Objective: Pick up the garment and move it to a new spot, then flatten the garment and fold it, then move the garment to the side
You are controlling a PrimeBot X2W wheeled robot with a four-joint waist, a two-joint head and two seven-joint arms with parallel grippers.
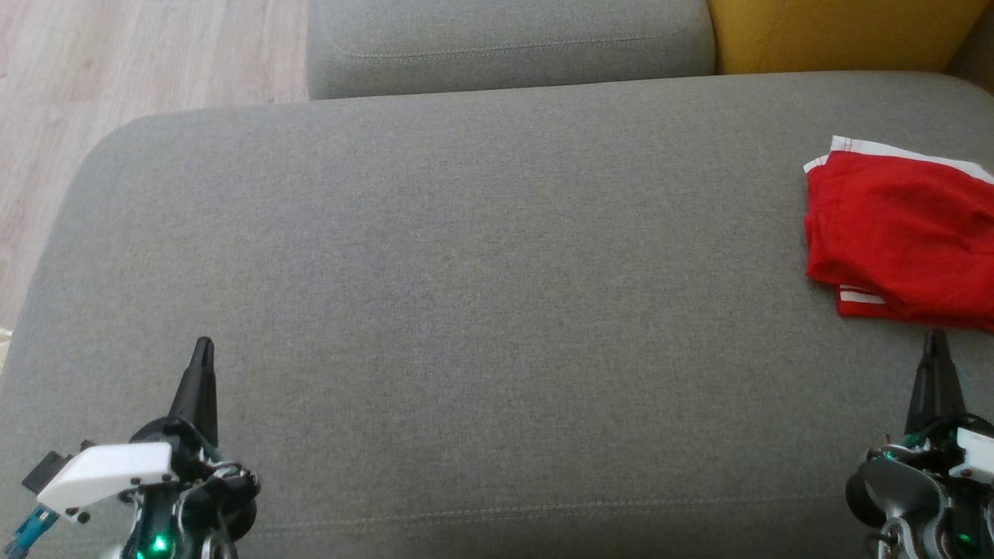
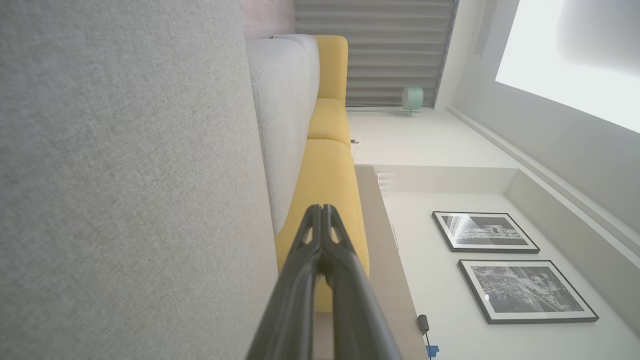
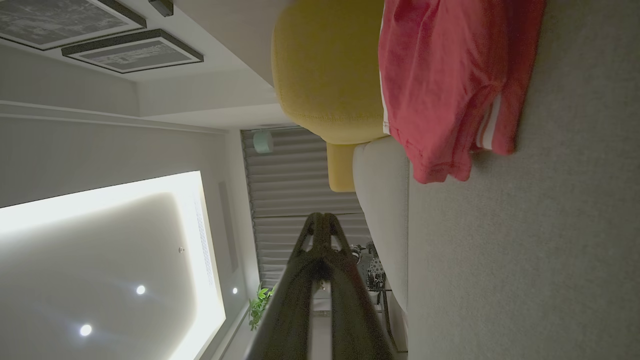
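The garment (image 1: 905, 233) is a red piece with white stripes, folded into a compact pile at the right edge of the grey sofa seat (image 1: 481, 256). It also shows in the right wrist view as the red garment (image 3: 450, 75) lying on the grey fabric. My right gripper (image 1: 936, 338) is shut and empty, its tip just short of the garment's near edge. My left gripper (image 1: 203, 343) is shut and empty over the seat's lower left. In the wrist views the left gripper (image 2: 321, 207) and the right gripper (image 3: 322, 216) show their fingers pressed together.
A grey back cushion (image 1: 509, 43) and a yellow cushion (image 1: 839, 31) line the far edge of the seat. Wooden floor (image 1: 116, 70) lies beyond the seat's left edge. Framed pictures (image 2: 505, 265) hang on the wall behind the sofa.
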